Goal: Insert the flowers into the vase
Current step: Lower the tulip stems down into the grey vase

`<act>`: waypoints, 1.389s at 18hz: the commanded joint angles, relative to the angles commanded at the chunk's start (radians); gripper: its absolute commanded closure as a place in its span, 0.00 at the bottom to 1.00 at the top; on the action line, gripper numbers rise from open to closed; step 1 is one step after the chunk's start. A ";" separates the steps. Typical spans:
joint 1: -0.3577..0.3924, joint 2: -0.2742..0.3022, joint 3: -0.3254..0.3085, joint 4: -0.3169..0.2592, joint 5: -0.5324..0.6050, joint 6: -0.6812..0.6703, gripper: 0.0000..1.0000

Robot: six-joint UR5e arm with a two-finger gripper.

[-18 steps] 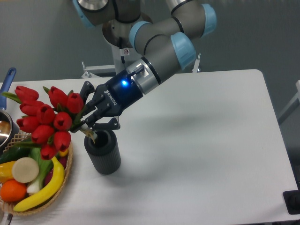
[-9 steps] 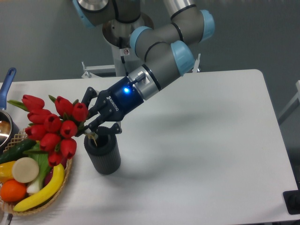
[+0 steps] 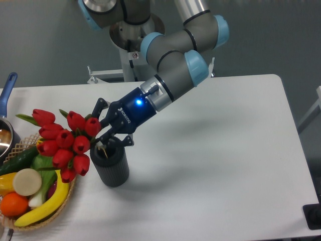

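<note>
Leaning in over the white table [image 3: 215, 150], the gripper [image 3: 103, 134] had its fingers closed around the stems of the flowers [image 3: 65, 145], just above the mouth of the vase [image 3: 110, 168]. The red blooms tilted out to the left, overhanging the wicker basket [image 3: 67, 193] of fruit, stem ends at the vase's rim.

- I'm working in what looks like a robotics lab: a bare white table [image 3: 225, 150] against a plain grey wall [image 3: 45, 35].
- The arm's pedestal base [image 3: 125, 35] stands at the frame's upper middle.
</note>
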 joint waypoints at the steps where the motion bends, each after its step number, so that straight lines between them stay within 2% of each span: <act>1: 0.000 -0.002 0.000 0.000 0.002 -0.002 0.74; 8: 0.009 -0.011 -0.031 0.002 0.003 0.003 0.74; 25: 0.008 -0.049 -0.040 0.003 0.040 0.060 0.73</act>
